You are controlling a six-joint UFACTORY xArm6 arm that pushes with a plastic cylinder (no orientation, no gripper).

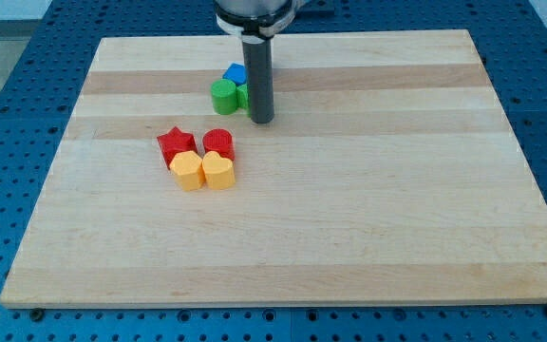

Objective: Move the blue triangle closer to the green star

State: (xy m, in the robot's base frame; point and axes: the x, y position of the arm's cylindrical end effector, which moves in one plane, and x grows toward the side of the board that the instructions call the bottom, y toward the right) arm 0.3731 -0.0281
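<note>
Though half hidden, blue block (235, 72), perhaps triangular, against two green blocks (222, 96); my tip (262, 121), jawless tool, alongside.

My rod (260, 76) covers the right sides of a blue block (235, 72) and a green block (242, 95) near the board's far edge, so neither shape reads. The arm above is cut off by the view's top.

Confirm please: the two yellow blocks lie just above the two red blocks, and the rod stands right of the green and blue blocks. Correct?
Not quite. In the camera view, the two yellow blocks lie just below the two red blocks, not above. The rest holds: my tip stands right of the green and blue blocks.
</note>
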